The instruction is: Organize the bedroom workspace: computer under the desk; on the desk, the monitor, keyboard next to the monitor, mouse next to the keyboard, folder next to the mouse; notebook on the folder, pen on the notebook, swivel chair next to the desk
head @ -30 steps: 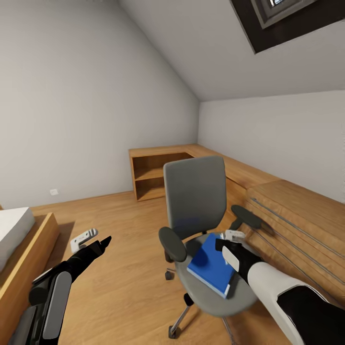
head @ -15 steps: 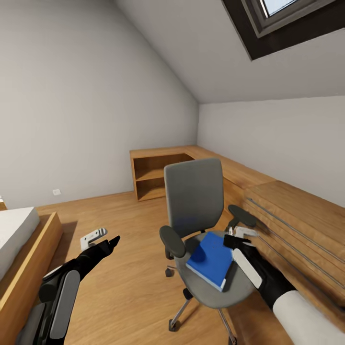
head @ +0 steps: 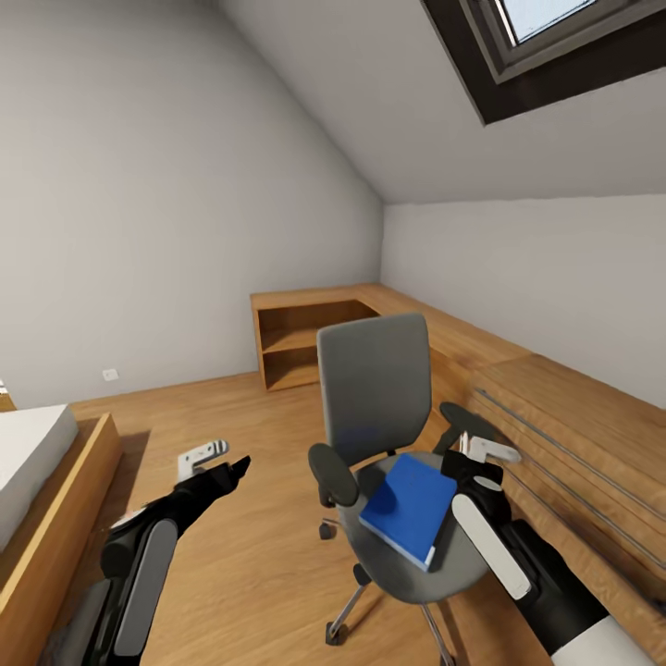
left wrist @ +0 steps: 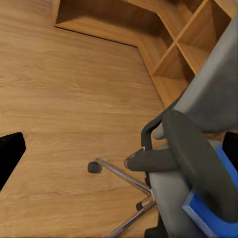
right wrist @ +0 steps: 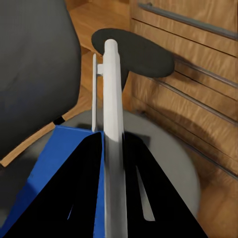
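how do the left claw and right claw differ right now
The right claw is shut on the white pen and hovers over the swivel chair seat, by the blue folder. The left claw holds nothing visible and hangs over bare wood floor, away from the chair's side; whether it is open cannot be told. Both have black wrists and black fingers, and both reach forward.

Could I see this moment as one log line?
right gripper: clamps pen | folder: on swivel chair seat | left gripper: beside chair
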Tool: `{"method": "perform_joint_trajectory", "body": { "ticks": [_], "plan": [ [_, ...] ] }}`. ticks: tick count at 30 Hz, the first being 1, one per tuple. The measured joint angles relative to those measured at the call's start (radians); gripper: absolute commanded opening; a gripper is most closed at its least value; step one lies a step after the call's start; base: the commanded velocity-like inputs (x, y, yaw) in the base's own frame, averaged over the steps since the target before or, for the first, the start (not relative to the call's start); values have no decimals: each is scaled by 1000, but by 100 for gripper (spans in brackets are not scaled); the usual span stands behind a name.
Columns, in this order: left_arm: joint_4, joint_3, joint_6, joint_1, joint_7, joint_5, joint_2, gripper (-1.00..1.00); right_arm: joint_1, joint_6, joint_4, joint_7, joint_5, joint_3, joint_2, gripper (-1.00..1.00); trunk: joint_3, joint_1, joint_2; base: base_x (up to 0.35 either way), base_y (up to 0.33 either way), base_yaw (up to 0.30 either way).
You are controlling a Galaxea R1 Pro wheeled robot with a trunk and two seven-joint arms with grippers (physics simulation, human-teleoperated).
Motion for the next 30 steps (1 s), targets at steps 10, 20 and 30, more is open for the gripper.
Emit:
{"method": "perform_joint_trajectory", "body": {
  "ticks": [10,20,30],
  "plan": [
    [8,-123,3,0,97,-1,0,100,5,-1,-53,-5,-2,0,3,-100,31,-38,70,0,0,0],
    [18,-205,3,0,179,-1,-1,100,17,-7,-53,-9,-2,0,4,-100,63,-77,140,0,0,-94],
    [18,-242,3,0,179,-3,0,100,17,-8,-49,-7,-1,-2,0,-100,94,-111,203,0,0,-122]
  ]
}}
